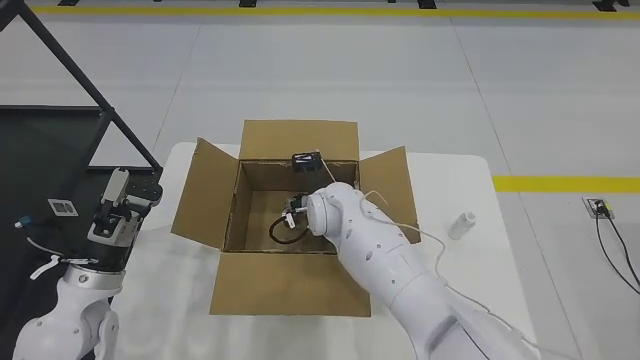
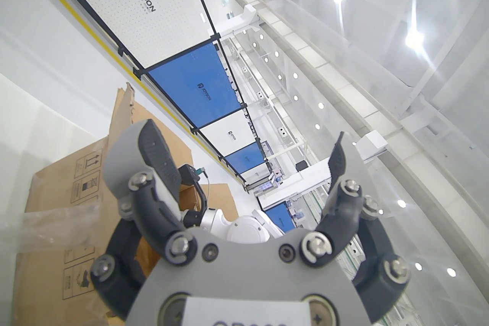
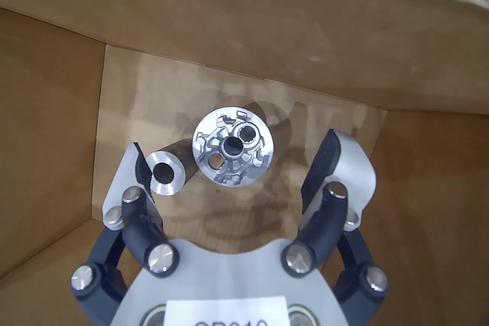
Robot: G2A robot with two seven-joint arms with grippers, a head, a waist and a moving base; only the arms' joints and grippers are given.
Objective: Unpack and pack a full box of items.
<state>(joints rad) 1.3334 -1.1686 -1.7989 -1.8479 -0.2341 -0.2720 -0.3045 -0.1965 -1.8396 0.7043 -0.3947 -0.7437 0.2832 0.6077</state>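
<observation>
Top view: my right arm's bent down into the open box (image 1: 298,140) on the desk (image 1: 470,290), and the left arm sits by the desk's left edge. Left wrist view: left end effector (image 2: 246,136) wide open, empty, aimed at the ceiling. Right wrist view: right end effector (image 3: 233,147) open around a metal disc (image 3: 214,151) deep in the box, but a metal tube (image 3: 166,173) sits against one finger (image 3: 126,174), so closing might snag or kick it.

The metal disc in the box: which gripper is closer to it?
Right. The right gripper is inside the cardboard box, open over the metal disc; the left gripper is outside the box, beside it.
</observation>
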